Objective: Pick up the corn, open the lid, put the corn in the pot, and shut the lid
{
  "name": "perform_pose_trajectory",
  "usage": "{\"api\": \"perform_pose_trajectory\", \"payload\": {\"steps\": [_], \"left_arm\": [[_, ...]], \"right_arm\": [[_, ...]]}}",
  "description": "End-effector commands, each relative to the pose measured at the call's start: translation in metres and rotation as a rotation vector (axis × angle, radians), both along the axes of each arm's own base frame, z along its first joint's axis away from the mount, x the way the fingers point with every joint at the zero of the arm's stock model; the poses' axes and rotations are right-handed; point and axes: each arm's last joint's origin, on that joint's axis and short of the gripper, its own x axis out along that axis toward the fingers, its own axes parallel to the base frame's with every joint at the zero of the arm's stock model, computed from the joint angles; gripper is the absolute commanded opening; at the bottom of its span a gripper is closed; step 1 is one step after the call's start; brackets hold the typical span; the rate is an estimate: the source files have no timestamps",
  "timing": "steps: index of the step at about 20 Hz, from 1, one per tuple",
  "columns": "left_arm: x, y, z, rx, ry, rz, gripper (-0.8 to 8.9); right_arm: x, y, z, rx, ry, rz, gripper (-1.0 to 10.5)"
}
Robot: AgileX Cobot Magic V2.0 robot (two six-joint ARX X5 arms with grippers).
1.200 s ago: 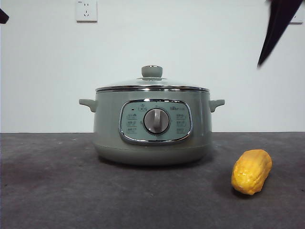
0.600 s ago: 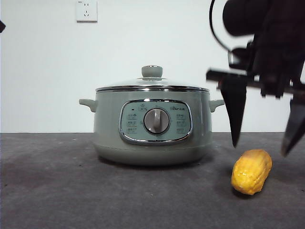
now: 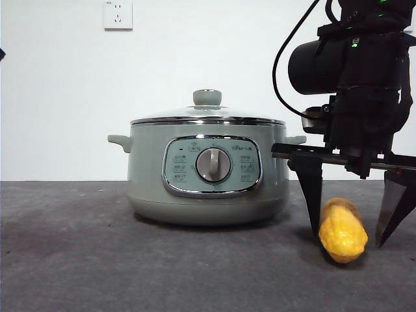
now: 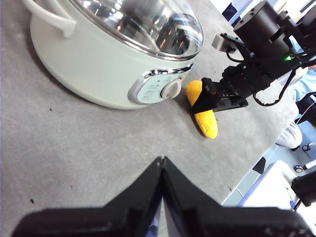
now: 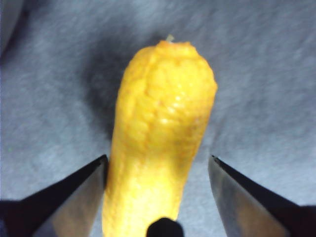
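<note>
Dark grey felt-like table [image 3: 97,260] under a plain white wall carries everything, and on it, to one side of the pot's front, lies the corn [image 3: 342,231] on its side. Its long axis runs roughly level with the table and across the right gripper's line of sight, so in the right wrist view the narrower tip with a small stub points toward the top of the frame. That lie probably explains the approach: the right gripper [image 3: 351,227] straddles the cob across its width, jaws spread wide, one on each flank, with a sliver of gap on both sides and nothing gripped yet. Beside it, the pot [image 3: 208,172] stands with the lid [image 3: 207,117] seated on its rim, knob up, untouched. Well apart, the left gripper [image 4: 162,165] waits with jaws pressed together, holding nothing.
</note>
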Motion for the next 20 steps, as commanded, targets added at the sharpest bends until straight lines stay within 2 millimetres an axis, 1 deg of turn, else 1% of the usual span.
{"api": "perform_pose_trajectory", "payload": {"steps": [1, 2, 5, 7, 9, 11, 13, 15, 18, 19, 20], "left_arm": [[0.002, 0.0, -0.001, 0.008, -0.011, -0.015, -0.04], [0.002, 0.0, -0.001, 0.007, -0.01, -0.015, -0.04], [0.005, 0.0, -0.001, 0.004, -0.008, -0.013, -0.05], [0.006, 0.0, -0.002, -0.016, 0.028, -0.001, -0.05], [0.009, 0.0, -0.003, -0.028, 0.06, 0.009, -0.05], [0.015, 0.0, 0.0, -0.043, 0.103, 0.023, -0.06], [0.024, -0.002, 0.008, -0.009, 0.134, 0.042, -0.06], [0.037, -0.007, 0.021, 0.062, 0.131, 0.065, -0.05], [0.064, -0.026, 0.047, 0.16, 0.119, 0.067, 0.08], [0.074, -0.034, 0.056, 0.201, 0.121, 0.069, 0.72], [0.085, -0.044, 0.065, 0.241, 0.122, 0.072, 2.29]], "right_arm": [[0.0, 0.0, -0.003, -0.009, 0.003, -0.01, 1.9], [0.001, 0.001, -0.003, -0.007, -0.002, 0.0, 1.0], [0.002, 0.002, -0.003, 0.013, -0.009, 0.045, 0.0], [0.001, 0.001, -0.002, 0.007, -0.008, 0.06, -0.1], [-0.005, -0.002, 0.005, -0.016, 0.013, 0.124, -0.1], [-0.017, -0.01, 0.02, -0.079, 0.03, 0.183, -0.1], [-0.032, -0.021, 0.04, -0.161, 0.018, 0.215, 0.0], [-0.047, -0.031, 0.063, -0.213, -0.04, 0.224, 0.0], [-0.069, -0.043, 0.095, -0.175, -0.165, 0.215, 0.0], [-0.075, -0.046, 0.103, -0.159, -0.202, 0.21, 0.0], [-0.081, -0.049, 0.11, -0.144, -0.231, 0.207, 0.0]]}}
